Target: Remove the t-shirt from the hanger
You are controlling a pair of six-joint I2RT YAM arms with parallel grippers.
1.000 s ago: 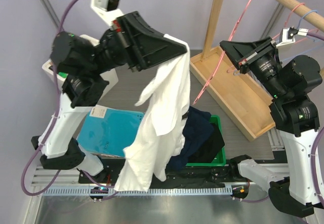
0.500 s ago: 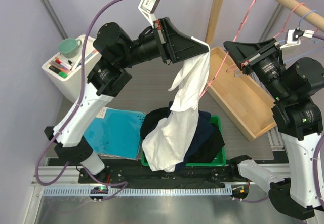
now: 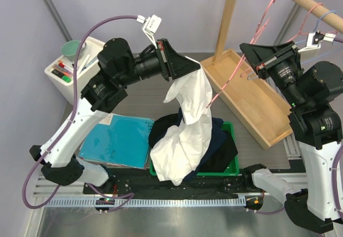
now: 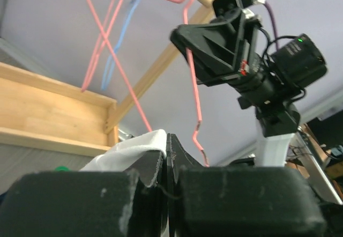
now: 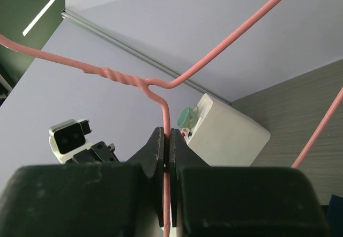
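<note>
One t-shirt hangs from left gripper, clenched on its edge. Hem slumps into green bin, lower folds hidden. Hanger nipped tight by right gripper, top cut off. I can't tell if low tip touches cloth.

The left arm and the right arm share one build: smooth white link shells between bulky matte-black joint housings. A mauve cable leads to a small white camera box at the left wrist. A similar purple lead enters the right wrist. Each wrist widens into a black wedge, and the left one carries a red mark. A green light glows on a right-arm joint. The left claw and the right claw have blocky, rough-textured black fingers.
</note>
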